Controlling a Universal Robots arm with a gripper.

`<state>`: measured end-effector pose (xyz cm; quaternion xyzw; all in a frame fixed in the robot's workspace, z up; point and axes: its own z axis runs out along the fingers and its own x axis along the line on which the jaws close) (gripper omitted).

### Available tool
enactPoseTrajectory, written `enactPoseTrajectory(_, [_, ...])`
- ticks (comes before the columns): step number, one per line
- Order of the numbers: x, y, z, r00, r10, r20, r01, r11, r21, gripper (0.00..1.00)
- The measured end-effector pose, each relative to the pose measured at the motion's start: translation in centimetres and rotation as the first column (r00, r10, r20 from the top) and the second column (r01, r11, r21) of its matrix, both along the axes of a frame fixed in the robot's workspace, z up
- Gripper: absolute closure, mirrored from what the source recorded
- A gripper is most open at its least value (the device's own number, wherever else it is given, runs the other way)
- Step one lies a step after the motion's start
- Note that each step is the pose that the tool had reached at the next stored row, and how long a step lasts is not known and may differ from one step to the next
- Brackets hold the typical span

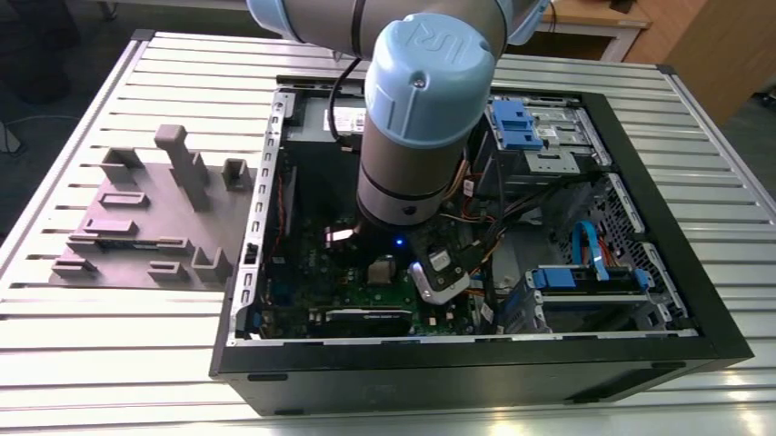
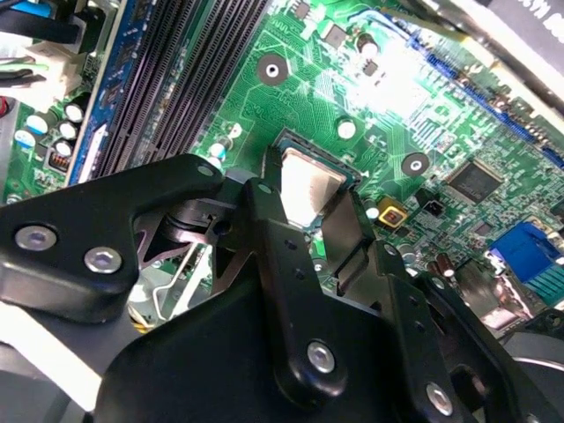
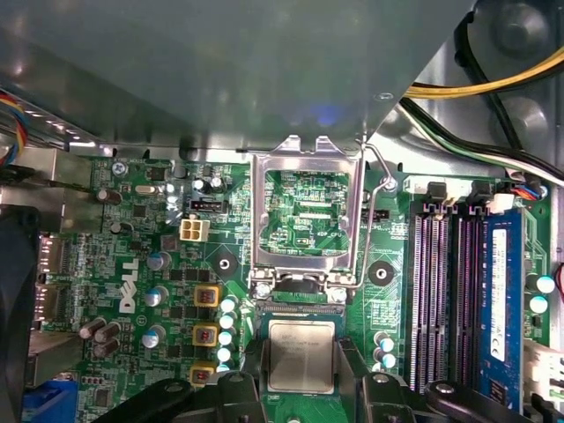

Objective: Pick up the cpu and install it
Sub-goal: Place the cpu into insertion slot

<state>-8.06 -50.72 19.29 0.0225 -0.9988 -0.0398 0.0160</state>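
In both wrist views my gripper (image 3: 301, 363) (image 2: 310, 196) is down inside the open computer case (image 1: 679, 350), over the green motherboard (image 3: 132, 256) (image 2: 441, 132). The cpu (image 3: 301, 352) (image 2: 308, 181), a small silvery square chip, sits between the black fingers (image 3: 254, 374) (image 2: 269, 220), which press on its two opposite sides. It is level over the socket's seat. The socket's metal load frame (image 3: 306, 163) stands swung open just beyond the cpu, with its lever (image 3: 374, 220) raised alongside.
Black memory slots (image 3: 441, 291) run beside the socket. Yellow and black cables (image 3: 493, 84) and a metal drive bay hang close above the board. In the exterior view, blue drive caddies (image 1: 515, 123) fill the case's right, and a grey fixture (image 1: 145, 218) lies on the slatted table at the left.
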Motion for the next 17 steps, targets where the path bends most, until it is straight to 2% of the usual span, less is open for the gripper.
enactPoseTrajectory(8, [-0.04,-0.01,0.01,1.0000,0.000,0.0001,0.000,1.0000,-0.0003,0.56])
enactPoseTrajectory(9, [-0.04,-0.01,0.01,1.0000,0.000,0.0000,0.000,1.0000,-0.0003,0.62])
enactPoseTrajectory(17, [-0.06,0.01,-0.01,1.0000,-0.001,-0.0001,0.001,1.0000,0.0002,0.62])
